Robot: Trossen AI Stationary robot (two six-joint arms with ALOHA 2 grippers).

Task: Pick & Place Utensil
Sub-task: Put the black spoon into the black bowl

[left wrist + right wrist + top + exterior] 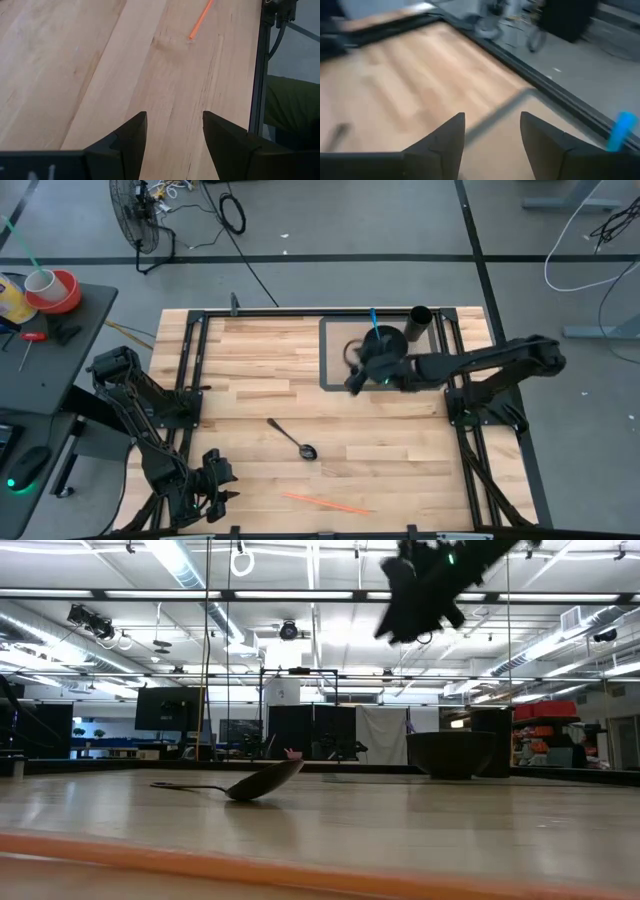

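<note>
A dark metal spoon (291, 439) lies flat on the wooden table near its middle; it also shows in the low view (235, 785), its bowl resting on the wood. A dark bowl (383, 340) at the far right holds a blue utensil (373, 318) that leans out of it. My right gripper (352, 373) hangs open and empty in the air just near of the bowl, high above the table in the low view (405, 605). My left gripper (217, 483) is open and empty at the near left corner, low over bare wood (172, 135).
A thin orange stick (326, 502) lies near the front edge; it also shows in the left wrist view (200, 19). A black cup (420, 320) stands beside the bowl at the far edge. A dark-outlined mat (330, 358) lies under the bowl. Black frame rails (190, 360) run along the table's sides.
</note>
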